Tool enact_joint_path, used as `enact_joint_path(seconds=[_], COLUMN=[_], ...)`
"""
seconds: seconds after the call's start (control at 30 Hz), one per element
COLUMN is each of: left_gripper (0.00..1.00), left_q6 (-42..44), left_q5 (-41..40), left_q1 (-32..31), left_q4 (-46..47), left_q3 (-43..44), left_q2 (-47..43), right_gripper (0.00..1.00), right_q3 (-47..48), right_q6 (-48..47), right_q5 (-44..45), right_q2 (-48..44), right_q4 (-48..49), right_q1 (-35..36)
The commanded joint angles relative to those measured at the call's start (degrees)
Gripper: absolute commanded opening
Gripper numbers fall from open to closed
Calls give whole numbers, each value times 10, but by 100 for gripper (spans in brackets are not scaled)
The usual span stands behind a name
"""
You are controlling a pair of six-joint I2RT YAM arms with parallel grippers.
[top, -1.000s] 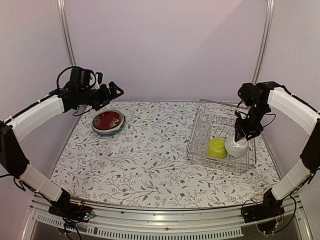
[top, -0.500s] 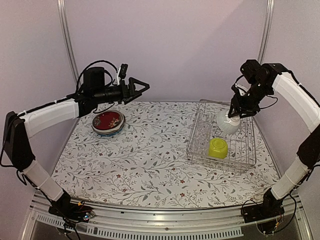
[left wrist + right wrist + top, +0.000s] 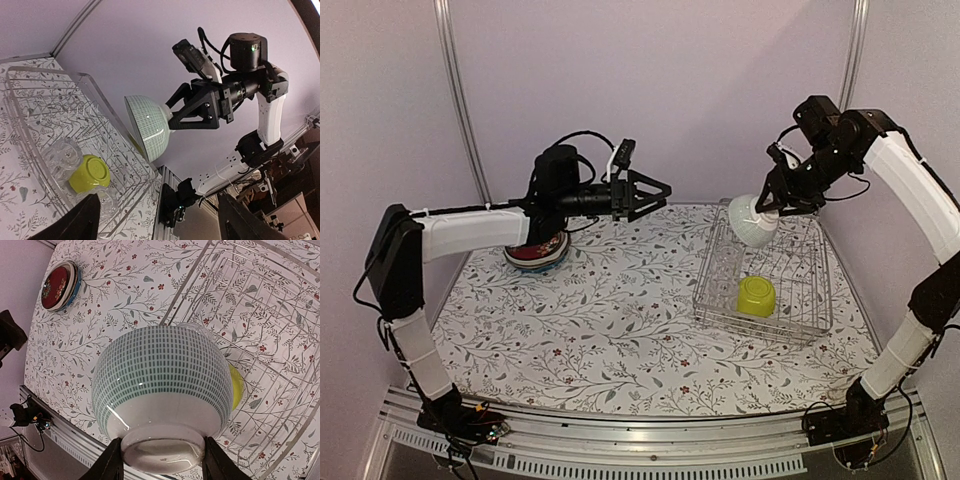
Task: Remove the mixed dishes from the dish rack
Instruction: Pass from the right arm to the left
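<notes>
My right gripper (image 3: 767,205) is shut on the foot of the small whitish bowl (image 3: 751,221) with fine green dashes. It holds the bowl tilted in the air over the back left corner of the dish rack (image 3: 708,265). In the right wrist view the bowl (image 3: 160,385) fills the middle, with both fingers (image 3: 112,465) clamped on its base. A lime-green bowl (image 3: 755,296) lies upside down in the rack, and a clear glass (image 3: 62,157) lies beside it. My left gripper (image 3: 660,190) is open and empty, held level in mid-air and pointing at the bowl (image 3: 147,125).
A stack of plates with the red floral plate (image 3: 56,286) on top sits at the table's back left, partly hidden behind my left forearm (image 3: 480,230). The flowered tablecloth (image 3: 610,330) covers the table. Metal frame posts (image 3: 460,100) stand at both back corners.
The right gripper lifted the whitish bowl out of the rack, up and to the left. The left arm swung right from above the plates toward the table's middle, its jaws narrowing slightly.
</notes>
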Motion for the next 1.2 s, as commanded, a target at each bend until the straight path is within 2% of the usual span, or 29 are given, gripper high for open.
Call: enact_joint_path(seconds=[0.0,0.2,0.47,0.73,0.9,1.1,1.17], left_gripper=[81,78,75,61,45,10,4], left_q6=[-61,-147,-151,-185,-209,-259,-270], left_q5=[42,59,60,80,83,91,93], left_q1=[-26,-38,-64,-77,-84,-84,-85], left_q4=[101,212,189,226,272,357,377], left_q3=[34,41,70,99,100,101,103], left_q2=[36,74,96,118,120,131,133], right_gripper=[21,20,20,20,20,20,20], right_q3=[23,32,49,52,49,28,21], right_q6=[21,33,41,36,38,37,36], right_q5=[-41,-56,-73,-91,-113,-140,-149], right_q2=[-2,1,1,6,6,-8,-13], right_q4=[42,67,86,96,114,141,149], right_q1=[20,47,66,88,92,94,94])
